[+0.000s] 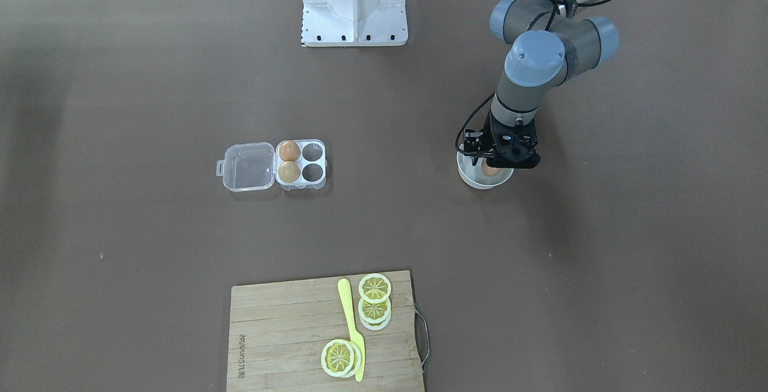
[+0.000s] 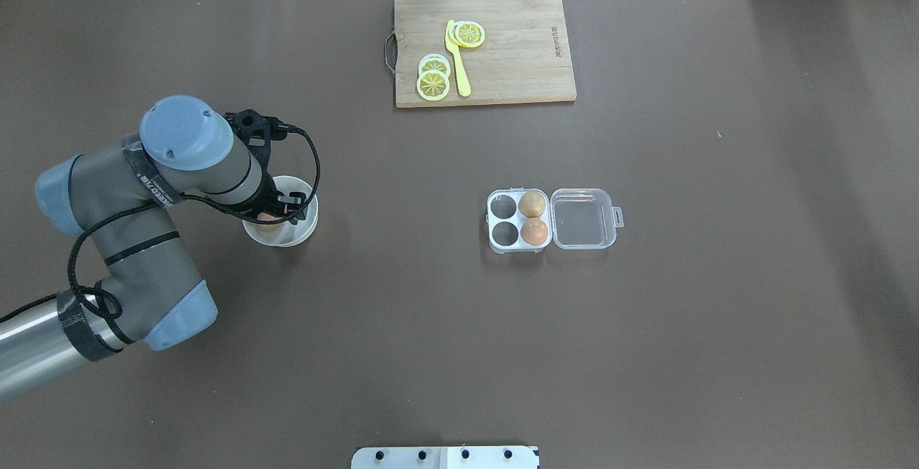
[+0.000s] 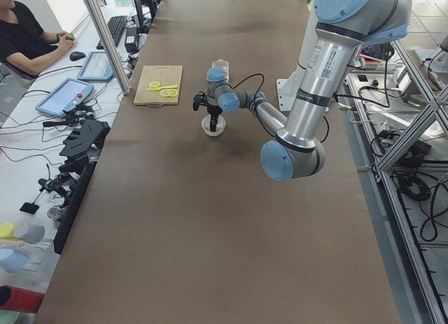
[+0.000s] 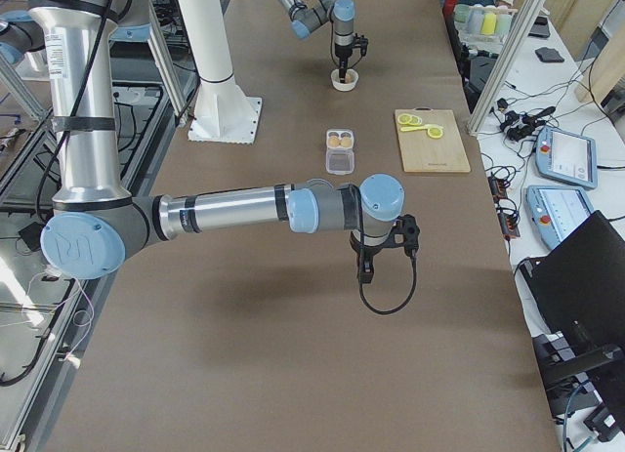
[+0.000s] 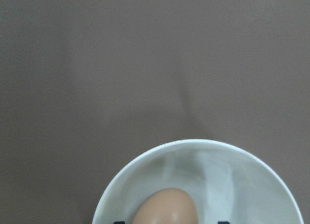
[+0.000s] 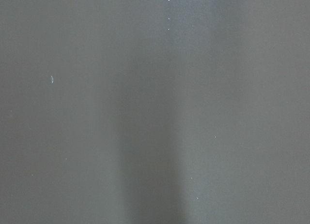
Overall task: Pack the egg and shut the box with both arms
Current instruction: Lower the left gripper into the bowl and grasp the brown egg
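The egg (image 5: 166, 207), pinkish-orange, lies in a white bowl (image 5: 203, 151) on the table at the robot's left. My left gripper (image 1: 493, 165) reaches down into that bowl (image 1: 474, 180) and stands open. One black fingertip (image 5: 116, 222) shows on each side of the egg, with a gap to it. The box (image 2: 518, 220) sits mid-table with its clear lid (image 2: 583, 219) folded flat open. Two eggs fill the cells beside the lid; the other two cells are empty. My right gripper (image 4: 366, 268) hangs over bare table, and I cannot tell whether it is open or shut.
A wooden cutting board (image 2: 517, 59) with lemon slices (image 2: 434, 81) and a yellow knife (image 2: 456, 59) lies at the table's far edge. The white robot base (image 1: 354, 14) stands at the near edge. A seated person (image 3: 24, 30) is off to the side.
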